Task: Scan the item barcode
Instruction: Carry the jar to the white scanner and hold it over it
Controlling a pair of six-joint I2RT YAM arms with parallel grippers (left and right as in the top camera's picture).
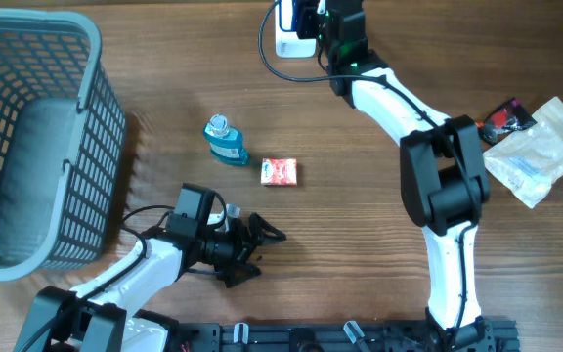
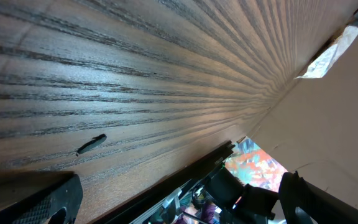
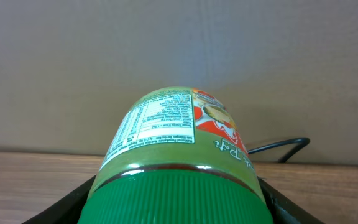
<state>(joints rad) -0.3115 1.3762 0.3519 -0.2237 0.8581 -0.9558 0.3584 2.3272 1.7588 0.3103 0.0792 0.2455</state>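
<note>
A wooden table point(image 1: 360, 196) is seen from above. At the upper left of the frame a grey-blue mesh basket point(image 1: 96, 117) is placed, and its grey floor is seen through the open top.

Near the centre, a small bottle point(image 1: 225, 140) filled with blue liquid is found. A small red box point(image 1: 280, 172) is set just beside it, to the lower right and apart from it.

At the right edge a clear plastic bag point(image 1: 541, 152) is laid. Something pale is held inside it, but what it is cannot be made out. A dark red and black packet point(image 1: 504, 117) is seen touching the bag's upper left side.

The right arm is stretched from the bottom edge to the top centre. There the right gripper point(image 3: 176, 205) is clamped on a green-lidded container point(image 3: 179, 143), with a dark finger at each side of the lid. In the right wrist view the container fills the lower centre, lid nearest the camera. A green label with a nutrition panel and a red and yellow picture is shown. A plain wall is seen behind it.

Beside that gripper, at the top centre of the overhead view, a white device point(image 1: 286, 39) with a black cable point(image 1: 267, 59) is placed.

At the lower left, the left gripper point(image 1: 262, 254) is held low over bare wood with its fingers spread wide apart, and nothing is gripped.
</note>
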